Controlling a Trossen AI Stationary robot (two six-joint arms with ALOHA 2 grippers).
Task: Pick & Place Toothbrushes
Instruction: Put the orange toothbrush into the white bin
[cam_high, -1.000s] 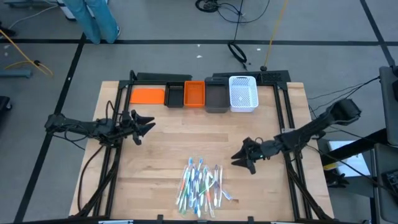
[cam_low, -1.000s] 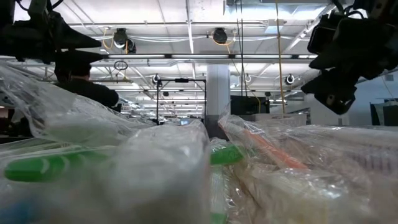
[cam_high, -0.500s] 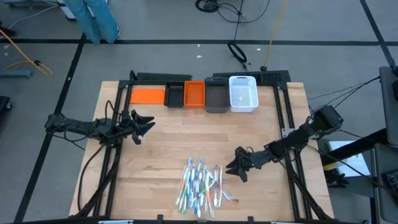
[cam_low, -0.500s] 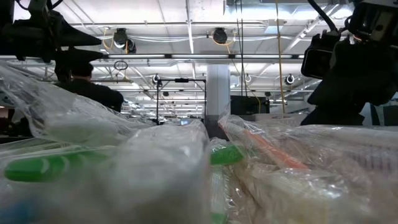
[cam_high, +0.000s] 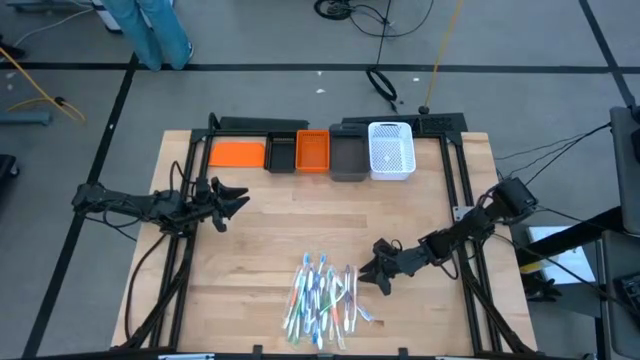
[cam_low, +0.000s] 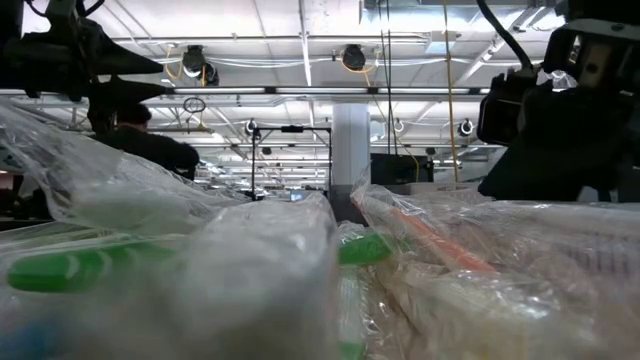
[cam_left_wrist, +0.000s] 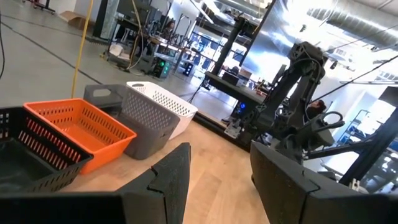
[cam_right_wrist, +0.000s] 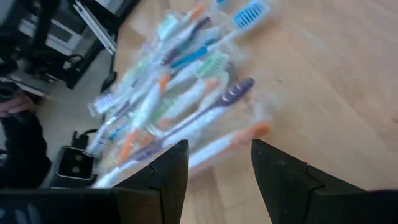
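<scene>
Right tool (cam_high: 366, 277) fingers apart, moved lower, now just beside toothbrushes (cam_high: 322, 295); left tool (cam_high: 232, 203) unchanged, apart.

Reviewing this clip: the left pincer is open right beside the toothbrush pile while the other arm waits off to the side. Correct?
No, the arms are swapped. In the high view the right pincer is open beside the toothbrush pile, while the left pincer waits off to the side.

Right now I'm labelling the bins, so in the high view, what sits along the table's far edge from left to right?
Orange bin → black bin → second orange bin → grey bin → white basket.
</scene>
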